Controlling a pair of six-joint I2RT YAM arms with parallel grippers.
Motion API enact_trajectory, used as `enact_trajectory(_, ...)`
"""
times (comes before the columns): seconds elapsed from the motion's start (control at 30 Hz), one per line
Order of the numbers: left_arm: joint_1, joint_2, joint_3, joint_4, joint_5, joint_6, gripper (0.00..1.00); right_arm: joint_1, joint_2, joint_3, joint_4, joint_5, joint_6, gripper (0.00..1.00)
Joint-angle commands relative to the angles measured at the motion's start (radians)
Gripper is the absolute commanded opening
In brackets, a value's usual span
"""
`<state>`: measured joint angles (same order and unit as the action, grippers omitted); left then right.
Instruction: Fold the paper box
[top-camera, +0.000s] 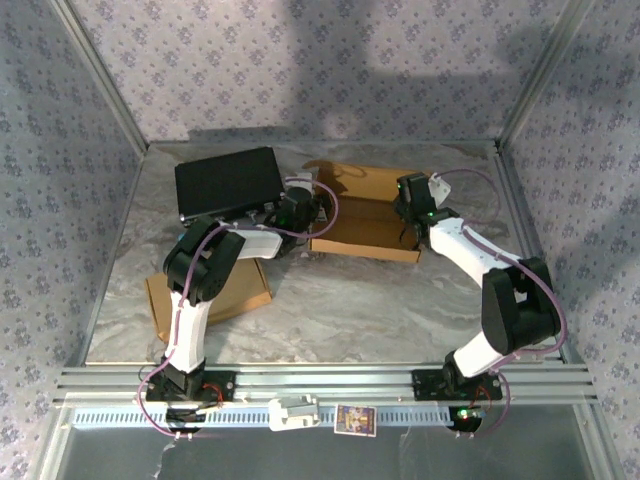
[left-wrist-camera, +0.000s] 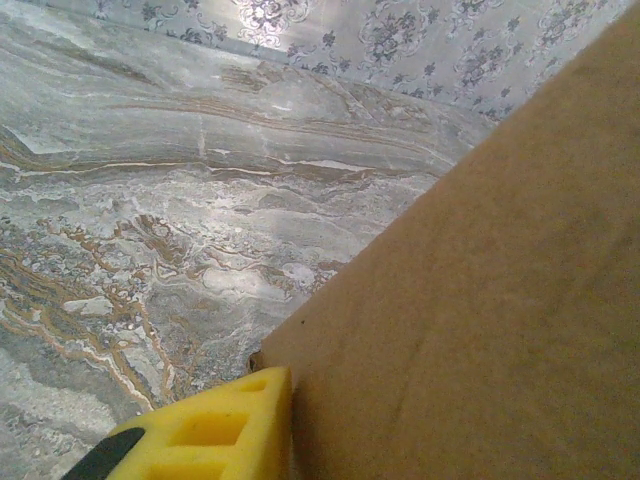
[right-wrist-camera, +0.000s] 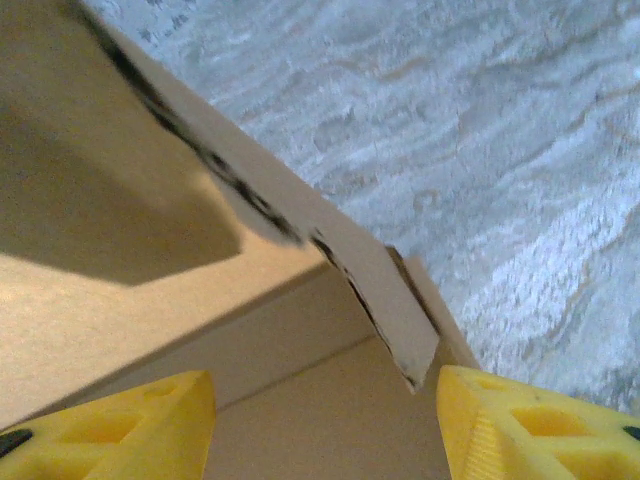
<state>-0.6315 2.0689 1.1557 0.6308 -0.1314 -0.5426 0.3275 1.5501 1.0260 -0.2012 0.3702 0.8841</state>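
You're probably bracing the brown cardboard box (top-camera: 365, 232), sitting mid-back on the marbled grey tabletop (top-camera: 400, 310), with the left tool (top-camera: 303, 210), its yellow finger (left-wrist-camera: 215, 430) lying against the wall; can't tell if it's pinching. Right tool (right-wrist-camera: 325, 420) is straddling the right wall, spread, likely lining up a fold.

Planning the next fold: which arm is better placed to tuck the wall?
Right, likely: the right tool stands open astride the paper box wall; the left tool seems clamped on a panel.
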Motion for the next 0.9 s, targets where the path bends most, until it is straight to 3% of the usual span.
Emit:
enact_trajectory(0.0,-0.011,0.01,-0.021,-0.044,-0.011,0.007,0.26,0.008,-0.022,0.023,-0.107,-0.017,0.091,0.62)
enact_trajectory(0.23,-0.013,0.013,-0.022,-0.048,-0.015,0.013,0.26,0.061,-0.133,0.035,-0.184,0.01,0.081,0.6)
enact_trajectory(0.47,-0.014,0.014,-0.018,-0.055,-0.016,0.027,0.26,0.169,-0.226,0.122,-0.31,0.07,0.255,0.6)
enact_trajectory(0.6,-0.014,0.014,-0.024,-0.059,-0.015,0.026,0.26,0.142,-0.184,0.242,-0.321,0.045,0.396,0.61)
enact_trajectory(0.87,-0.021,0.015,-0.043,-0.052,-0.024,0.029,0.27,0.01,-0.009,0.487,-0.444,-0.174,0.765,0.63)
